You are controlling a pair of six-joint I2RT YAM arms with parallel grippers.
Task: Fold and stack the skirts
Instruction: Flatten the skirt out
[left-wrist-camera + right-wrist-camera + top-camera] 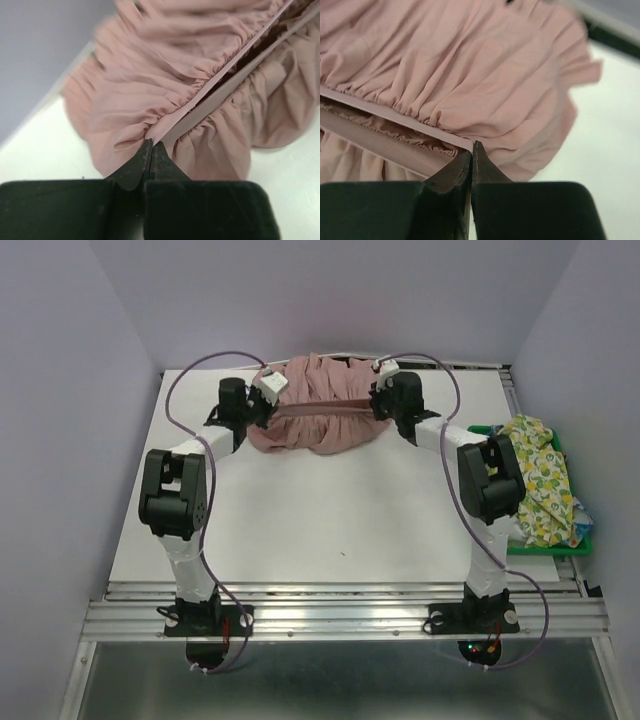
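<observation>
White desk [330,530]: pink skirt [320,430] not folded yet, waistband [325,407] pinched taut by left end effector [151,145] and right end effector [472,146]; nothing stacked.

Your top view looks down from above and behind the arms [178,490], far enough back to take in the whole counter [300,520] and the skirt [318,405] at its far side. Your left wrist view sits just behind the left gripper [151,150], very close at the skirt's left end, facing right along the waistband [220,75]. Your right wrist view sits behind the right gripper [472,152], equally close at the skirt's right end, facing left. All three share that waistband.
</observation>
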